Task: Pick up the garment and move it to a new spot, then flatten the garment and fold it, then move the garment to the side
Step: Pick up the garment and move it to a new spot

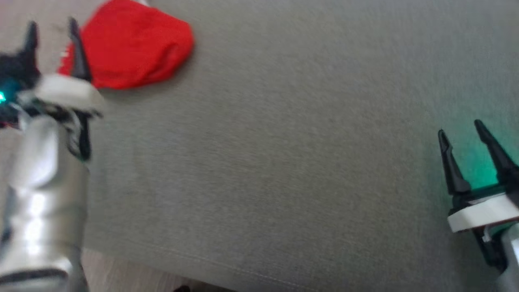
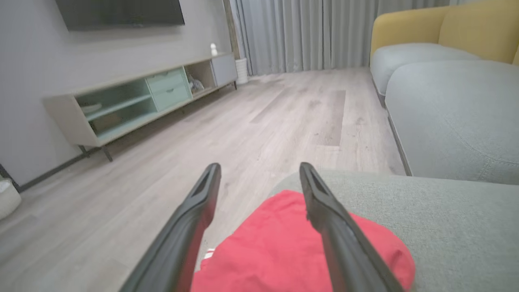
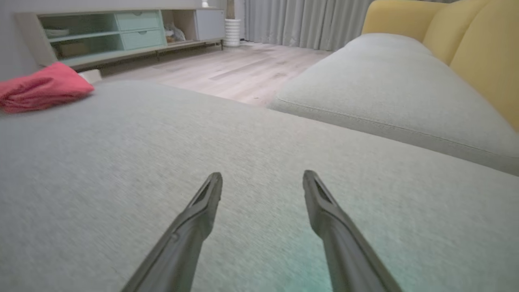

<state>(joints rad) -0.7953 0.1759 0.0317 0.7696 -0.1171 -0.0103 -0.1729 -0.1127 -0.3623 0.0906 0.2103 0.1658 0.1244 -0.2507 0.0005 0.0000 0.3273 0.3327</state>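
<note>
though unheld, garment (image 1: 134, 44) under left pincer (image 1: 52, 23)

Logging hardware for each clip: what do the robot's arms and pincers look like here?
The left pincer and right pincer each have two long, dark fingers tapering to points, above a white collar. The left forearm is glossy silver. A green light glows at the left wrist.

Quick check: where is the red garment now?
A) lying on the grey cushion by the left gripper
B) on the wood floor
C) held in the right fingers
A: the garment lies on the grey cushion beside the open left gripper; the right gripper is open and empty.
</note>
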